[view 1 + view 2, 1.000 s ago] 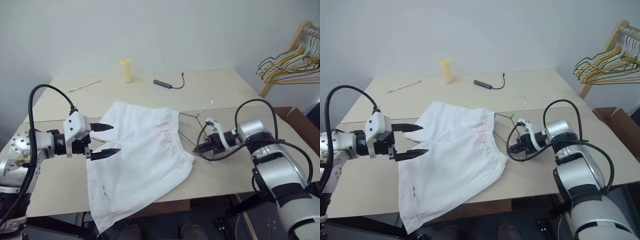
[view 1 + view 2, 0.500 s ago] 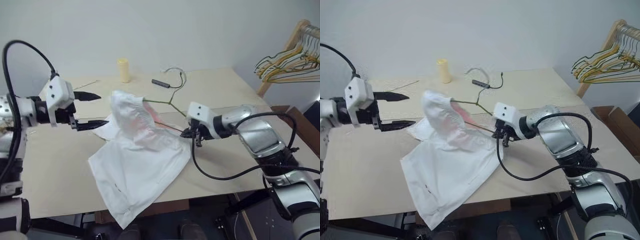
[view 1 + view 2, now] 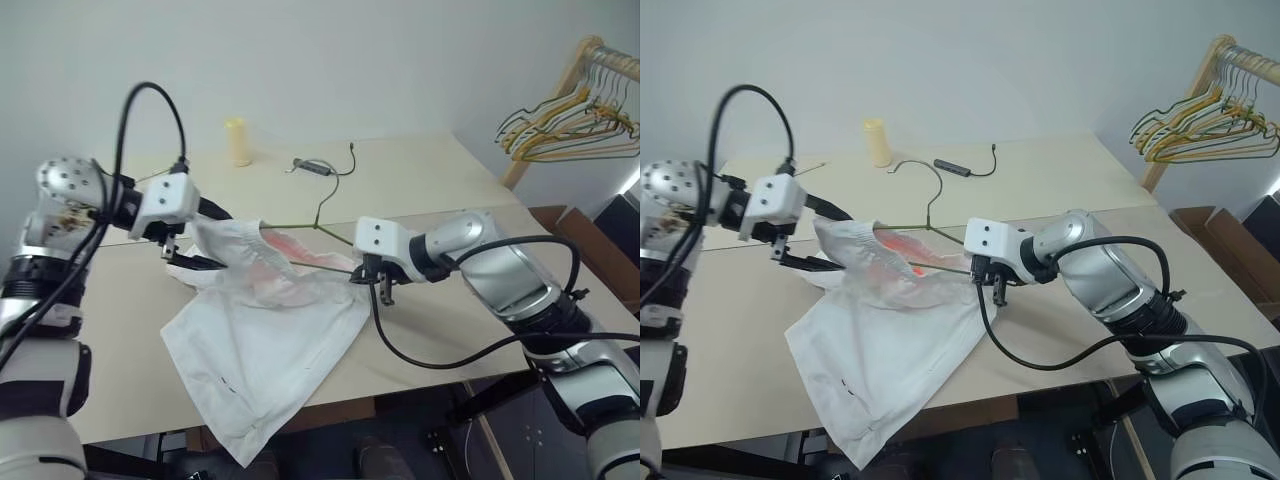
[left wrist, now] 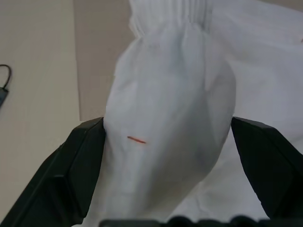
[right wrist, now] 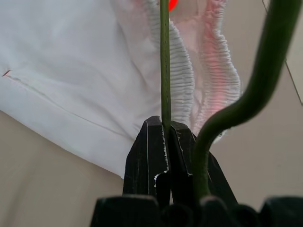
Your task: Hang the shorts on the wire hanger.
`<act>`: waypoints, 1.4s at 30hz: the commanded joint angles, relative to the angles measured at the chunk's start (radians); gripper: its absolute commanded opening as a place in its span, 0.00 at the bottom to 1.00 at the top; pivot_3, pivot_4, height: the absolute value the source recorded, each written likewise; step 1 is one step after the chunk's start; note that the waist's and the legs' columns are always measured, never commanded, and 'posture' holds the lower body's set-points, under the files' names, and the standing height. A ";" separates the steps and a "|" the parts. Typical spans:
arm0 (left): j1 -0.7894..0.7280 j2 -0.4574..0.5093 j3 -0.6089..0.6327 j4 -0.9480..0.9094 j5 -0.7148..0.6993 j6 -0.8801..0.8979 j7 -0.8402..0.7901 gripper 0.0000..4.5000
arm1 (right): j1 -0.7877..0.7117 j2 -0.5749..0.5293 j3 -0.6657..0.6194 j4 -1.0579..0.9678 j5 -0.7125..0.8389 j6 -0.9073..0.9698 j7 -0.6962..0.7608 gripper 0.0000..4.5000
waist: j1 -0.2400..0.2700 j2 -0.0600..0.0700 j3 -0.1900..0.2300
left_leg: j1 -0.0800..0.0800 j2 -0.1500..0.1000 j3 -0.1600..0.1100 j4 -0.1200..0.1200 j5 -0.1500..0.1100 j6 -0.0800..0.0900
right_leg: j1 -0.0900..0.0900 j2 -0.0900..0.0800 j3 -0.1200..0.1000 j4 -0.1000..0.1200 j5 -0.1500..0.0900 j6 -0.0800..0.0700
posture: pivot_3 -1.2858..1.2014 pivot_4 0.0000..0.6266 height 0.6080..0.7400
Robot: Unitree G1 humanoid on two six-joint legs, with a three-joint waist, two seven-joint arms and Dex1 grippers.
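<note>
I hold the wire hanger (image 3: 930, 228) in my right gripper (image 5: 164, 142), whose two black fingers are pinched tight on one thin green-grey wire of it. The hanger is lifted off the table and lies nearly level, its long axis running across the scene from my right gripper toward my left, with the curved hook (image 3: 912, 168) rising at the far side, toward the wall. The far end of the hanger is inside the waist of the shorts (image 3: 262, 345), so the gathered elastic waistband (image 5: 182, 90) is raised and bunched around the wire, with pink-red showing in the opening. The rest of the white shorts trails down from there and lies flat on the table, one leg reaching to the near edge and slightly over it; tiny dark dashes sit near that hem. My left gripper (image 4: 168, 142) stands wide apart, one black finger on each side of the raised bunch of fabric, which fills the gap between them; I cannot tell whether they touch it. The table (image 3: 1060, 190) is pale beige. At its far side stand a small yellow container (image 3: 237, 141) and a dark adapter with a cable (image 3: 312, 166). Behind is a plain white wall, and to my right a wooden rack carries a bunch of coloured hangers (image 3: 565, 125).
</note>
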 commanded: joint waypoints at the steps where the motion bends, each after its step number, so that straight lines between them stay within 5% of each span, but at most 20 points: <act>1: -0.065 -0.033 -0.029 0.063 0.065 -0.058 0.004 0.99 | -0.030 -0.002 -0.010 -0.032 0.001 0.004 0.006 0.00 | -0.002 0.000 0.000 | 0.000 0.000 0.000 0.000 0.000 0.000 | 0.000 0.000 0.000 0.000 0.000 0.000 | 0.48 0.00 1.00; 15: -0.049 -0.079 0.015 0.088 0.064 -0.038 0.024 0.00 | -0.007 -0.010 -0.006 -0.036 -0.024 -0.008 -0.021 0.00 | -0.046 0.000 0.000 | 0.000 0.000 -0.008 0.000 0.000 0.000 | -0.001 0.000 0.001 0.001 0.000 0.000 | 0.47 0.00 1.00; 16: -0.047 -0.079 0.019 0.084 0.062 -0.028 0.029 0.00 | -0.003 -0.010 -0.009 -0.035 -0.026 -0.017 -0.025 0.00 | -0.049 0.000 0.000 | 0.000 0.000 -0.008 0.000 0.000 0.000 | -0.001 0.000 0.001 0.002 0.000 0.000 | 0.47 0.00 1.00; 21: -0.023 -0.068 0.041 0.051 0.045 0.025 0.020 0.00 | 0.023 -0.037 -0.033 -0.033 -0.034 -0.042 -0.033 0.34 | -0.057 0.000 0.000 | 0.000 0.000 -0.008 0.000 0.000 0.000 | -0.001 -0.001 0.001 0.001 0.000 0.000 | 0.46 0.00 1.00; 29: 0.026 -0.042 0.112 0.016 0.003 0.147 0.071 0.00 | 0.087 -0.137 -0.422 0.108 0.061 0.024 -0.151 0.98 | -0.050 0.000 0.000 | 0.000 -0.001 -0.009 0.000 0.000 0.000 | -0.001 -0.002 0.000 0.001 0.000 0.000 | 0.46 0.00 1.00; 36: 0.075 -0.039 0.155 -0.030 -0.023 0.229 0.120 0.00 | 0.386 -0.107 -0.689 0.026 0.195 0.042 -0.211 0.99 | -0.048 -0.001 0.000 | 0.001 0.000 -0.008 0.000 0.000 0.000 | 0.001 -0.002 0.001 0.001 0.000 0.000 | 0.45 0.02 1.00; 42: 0.081 -0.036 0.155 -0.040 -0.024 0.239 0.126 0.00 | 0.460 0.129 -0.591 -0.063 0.266 0.062 -0.324 0.99 | -0.078 -0.001 0.000 | 0.007 0.000 -0.007 0.000 0.000 0.001 | 0.004 -0.001 0.005 0.008 0.000 0.001 | 0.46 0.02 1.00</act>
